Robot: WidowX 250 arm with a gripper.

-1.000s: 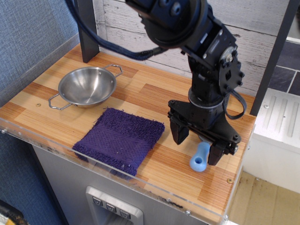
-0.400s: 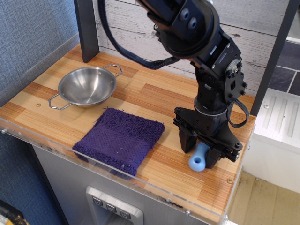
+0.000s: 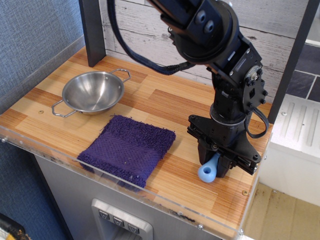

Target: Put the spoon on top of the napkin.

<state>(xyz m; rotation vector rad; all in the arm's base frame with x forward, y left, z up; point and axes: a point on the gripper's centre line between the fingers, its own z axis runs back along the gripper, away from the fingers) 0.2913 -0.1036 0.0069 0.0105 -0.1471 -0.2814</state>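
- The short plastic spoon with the thick light-blue handle (image 3: 208, 170) lies near the front right of the wooden table (image 3: 165, 100), at about four o'clock from the table's middle. Only the ringed handle end with its hole shows; the grey bowl is hidden under the arm.
- The black gripper (image 3: 216, 161) sits right over that handle, its dark fingers drawn in narrow on either side of it. They look pressed onto the handle, so I judge the spoon is gripped, though the contact itself is partly hidden.
- To do this step well, make sure the grip is firm before lifting. The handle is thick, smooth plastic, and the hold looks to be near one end, so the spoon could pivot or slip if raised fast.
- Lift straight up first, enough for the hidden bowl end to clear the wood, then travel.
- The dark purple fuzzy terry napkin (image 3: 127, 150) lies well apart from the spoon, toward nine o'clock, its front edge close to the clear table lip. Aim for its middle rather than its near right edge, so the whole spoon lands on cloth.
- Lower until the spoon rests on the pile, then let go; dragging could snag and bunch the napkin.
- The two-handled shiny steel bowl (image 3: 93, 92) stands farther back at about ten o'clock, beyond the napkin and off the travel path.
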